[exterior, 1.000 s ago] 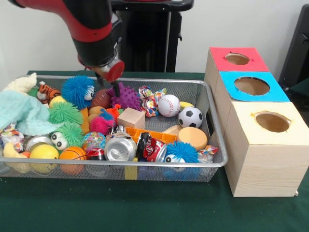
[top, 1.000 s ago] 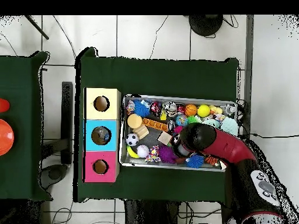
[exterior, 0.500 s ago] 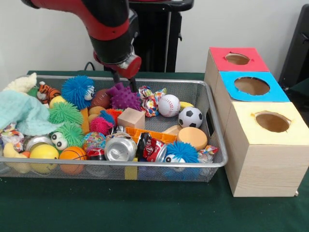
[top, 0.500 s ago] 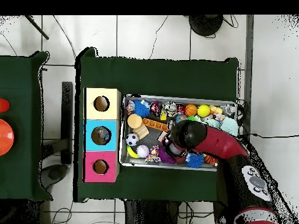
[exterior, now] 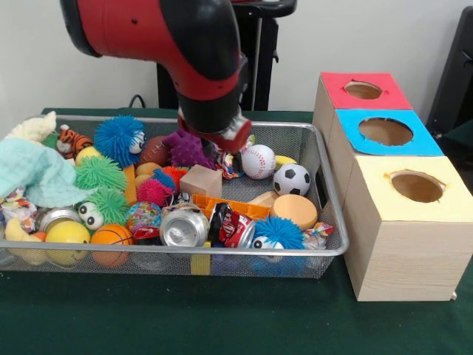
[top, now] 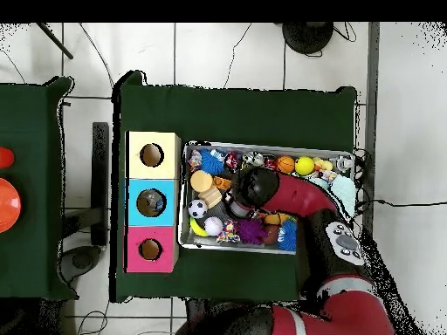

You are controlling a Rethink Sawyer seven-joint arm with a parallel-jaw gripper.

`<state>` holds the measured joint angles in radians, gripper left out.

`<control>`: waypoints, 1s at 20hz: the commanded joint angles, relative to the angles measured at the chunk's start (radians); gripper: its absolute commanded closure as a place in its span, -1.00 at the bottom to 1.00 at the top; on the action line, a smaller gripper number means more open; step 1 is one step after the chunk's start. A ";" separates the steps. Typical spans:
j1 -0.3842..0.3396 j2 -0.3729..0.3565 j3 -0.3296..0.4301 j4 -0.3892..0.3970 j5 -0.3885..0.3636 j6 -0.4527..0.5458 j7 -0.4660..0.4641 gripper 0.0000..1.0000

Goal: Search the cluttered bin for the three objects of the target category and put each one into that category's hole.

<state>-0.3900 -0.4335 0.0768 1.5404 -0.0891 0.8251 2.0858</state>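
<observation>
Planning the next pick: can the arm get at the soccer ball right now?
Probably yes. The soccer ball lies on top near the bin's box-side wall, nothing over it, and the arm hangs just beside it.

Arm [exterior: 185, 44] red and black. Bench [exterior: 222, 318] dark green. Wire bin [exterior: 310, 148] silver. Box tops: red [exterior: 366, 90], blue [exterior: 386, 132], pale yellow [exterior: 417, 185]; box sides light wood. Baseball [exterior: 259, 161] white, red stitching. Soccer ball [exterior: 291, 179] white with black patches. Spiky ball [exterior: 186, 149] purple. Fuzzy ball [exterior: 118, 139] blue. Basketball [exterior: 111, 237] orange, black lines. Cloth [exterior: 29, 174] mint. Tiger toy [exterior: 72, 140] orange, black stripes.
</observation>
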 commanded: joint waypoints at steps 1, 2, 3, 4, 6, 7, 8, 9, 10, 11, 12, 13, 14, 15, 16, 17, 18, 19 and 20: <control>0.043 0.031 0.058 -0.144 0.068 -0.049 0.141 -1.00; 0.045 0.030 0.054 -0.152 0.072 -0.047 0.141 -1.00; 0.044 0.030 0.056 -0.150 0.079 -0.055 0.141 -1.00; 0.043 0.030 0.056 -0.147 0.086 -0.063 0.144 -1.00; 0.046 0.026 0.055 -0.146 0.099 -0.060 0.144 -1.00; 0.049 0.023 0.054 -0.147 0.104 -0.055 0.143 -1.00; 0.051 0.021 0.055 -0.145 0.113 -0.050 0.142 -1.00; 0.054 0.018 0.055 -0.141 0.119 -0.050 0.142 -1.00; 0.057 0.018 0.054 -0.140 0.125 -0.051 0.145 -1.00; 0.061 0.019 0.054 -0.134 0.130 -0.064 0.149 -1.00; 0.066 0.024 0.053 -0.129 0.138 -0.083 0.159 -1.00; 0.071 0.035 0.051 -0.130 0.140 -0.110 0.164 -1.00; 0.074 0.049 0.052 -0.132 0.147 -0.134 0.169 -1.00; 0.079 0.067 0.049 -0.146 0.147 -0.149 0.169 -1.00; 0.085 0.083 0.047 -0.155 0.148 -0.161 0.170 -1.00; 0.090 0.101 0.046 -0.165 0.148 -0.177 0.170 -1.00; 0.093 0.119 0.048 -0.172 0.150 -0.196 0.168 -1.00; 0.098 0.134 0.048 -0.179 0.152 -0.213 0.169 -1.00; 0.103 0.142 0.047 -0.182 0.154 -0.224 0.170 -1.00</control>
<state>-0.3110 -0.3956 0.0769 1.4218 0.0229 0.7351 2.0858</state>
